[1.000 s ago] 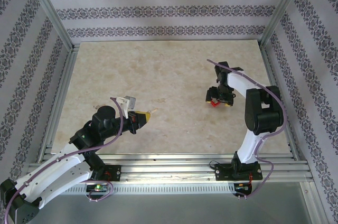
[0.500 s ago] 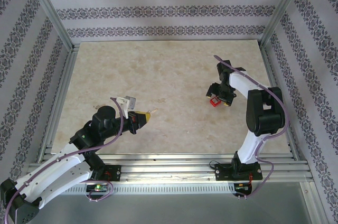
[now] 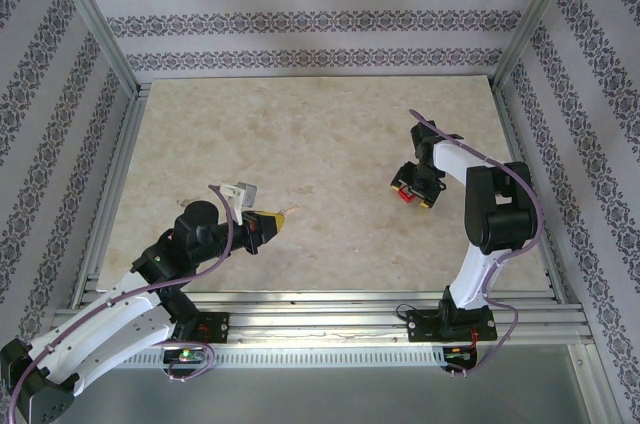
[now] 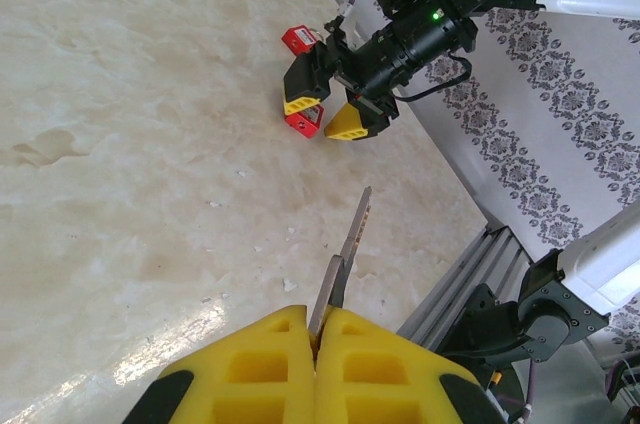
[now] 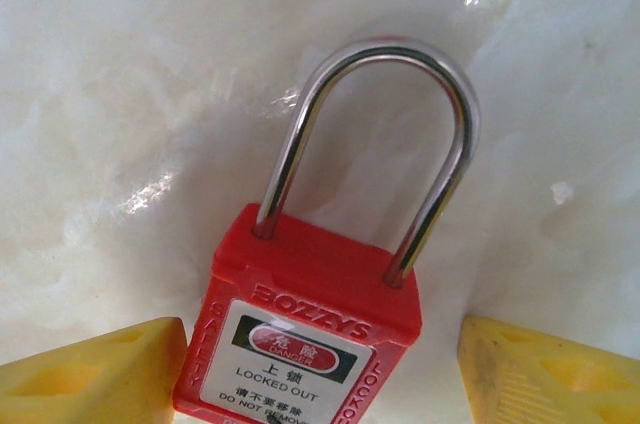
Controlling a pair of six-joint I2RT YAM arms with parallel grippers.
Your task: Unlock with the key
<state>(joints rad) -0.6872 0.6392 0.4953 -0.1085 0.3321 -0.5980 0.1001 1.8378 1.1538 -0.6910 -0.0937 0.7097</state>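
Top view: a beige marbled tabletop [image 3: 300, 134] lies inside grey-patterned wallpapered walls [image 3: 300, 19], with the left gripper [image 3: 268, 223] near left and the right gripper [image 3: 412, 191] at right.
Left wrist: yellow pads [image 4: 270, 359] clamp a tiny silver-bladed key [image 4: 348, 239], its head hidden. A loose red padlock [image 4: 298, 39] lies beyond.
Right wrist: parted yellow fingertips [image 5: 100, 369] flank a steel-shackled red plastic padlock [image 5: 310, 329], its base cut off.

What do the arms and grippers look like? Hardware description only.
Left arm and right arm: white shells, black joints, a purple cable along each. Left gripper and right gripper: black bodies, chunky yellow wedge fingers with moulded pockets.
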